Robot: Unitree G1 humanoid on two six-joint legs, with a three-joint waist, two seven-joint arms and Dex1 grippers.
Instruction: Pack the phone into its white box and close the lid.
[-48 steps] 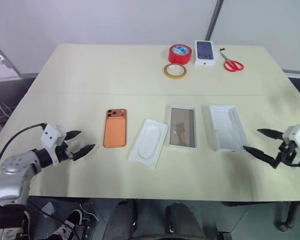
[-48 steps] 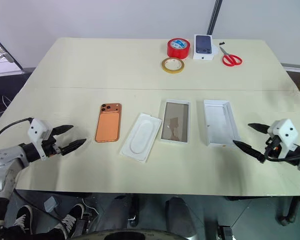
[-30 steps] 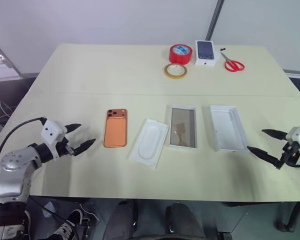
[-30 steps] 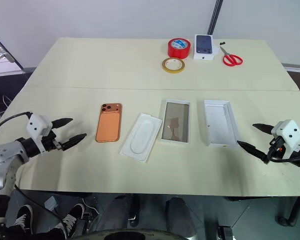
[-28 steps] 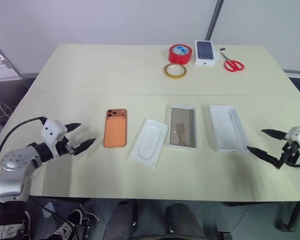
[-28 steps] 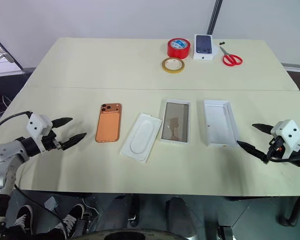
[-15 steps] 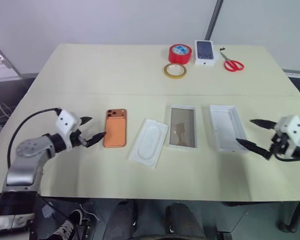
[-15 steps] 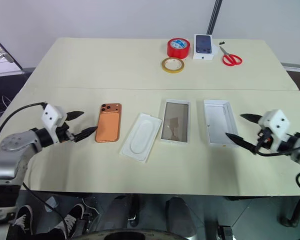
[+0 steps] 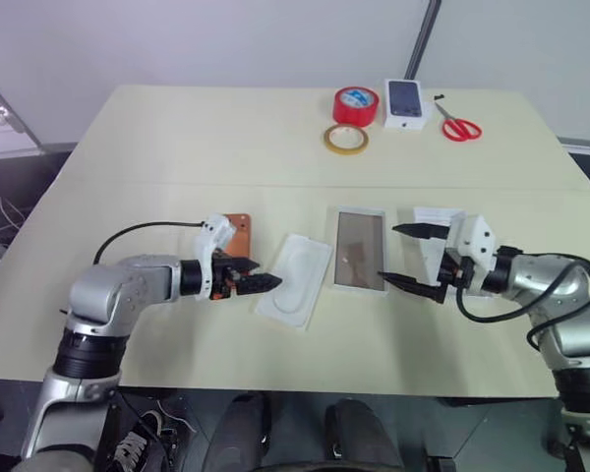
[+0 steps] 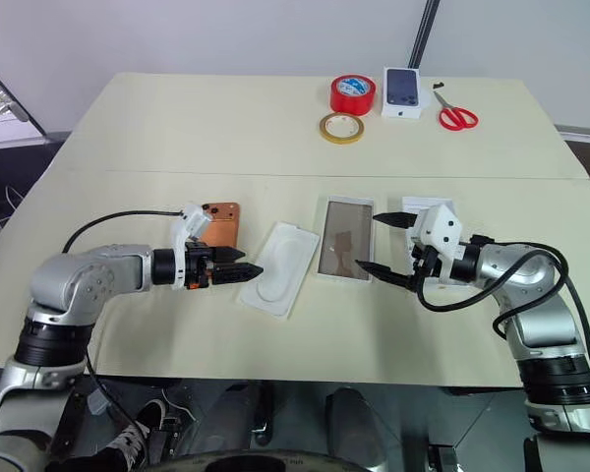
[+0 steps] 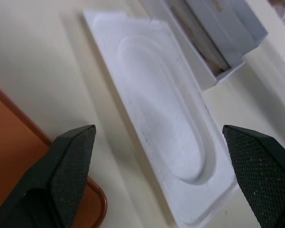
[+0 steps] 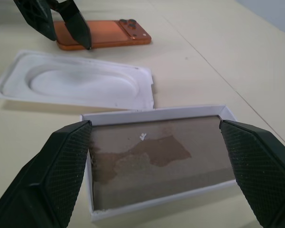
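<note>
The white box (image 10: pixel 347 239) lies open near the middle of the cream table (image 10: pixel 226 128), a shallow cardboard tray with thin upright walls; nothing lies in it, and its brownish-grey floor shows a darker irregular patch and a small white fleck. At its 9 o'clock sits a white insert (image 10: pixel 278 268), matte, moulded, with a smooth oval recess, also holding nothing. Further toward 9 o'clock the phone (image 10: pixel 222 222) lies flat on the table, back up, orange with rounded corners and dark lenses at its far end, partly covered by the left arm. At the box's 3 o'clock the lid (image 9: pixel 435 218) rests with its plain white inside up, mostly behind the right gripper. The left gripper (image 10: pixel 241 263) hangs with fingers spread wide over the gap between phone and insert, gripping nothing. The right gripper (image 10: pixel 375 243) is likewise spread wide and holds nothing, its two black textured fingertips straddling the box's right side. At the table's far edge, toward 12 o'clock, stand a red tape roll (image 10: pixel 352 94), a flatter yellowish tape ring (image 10: pixel 341 128), a small white box with a dark phone picture (image 10: pixel 400 91), and red-handled scissors (image 10: pixel 456 114).
</note>
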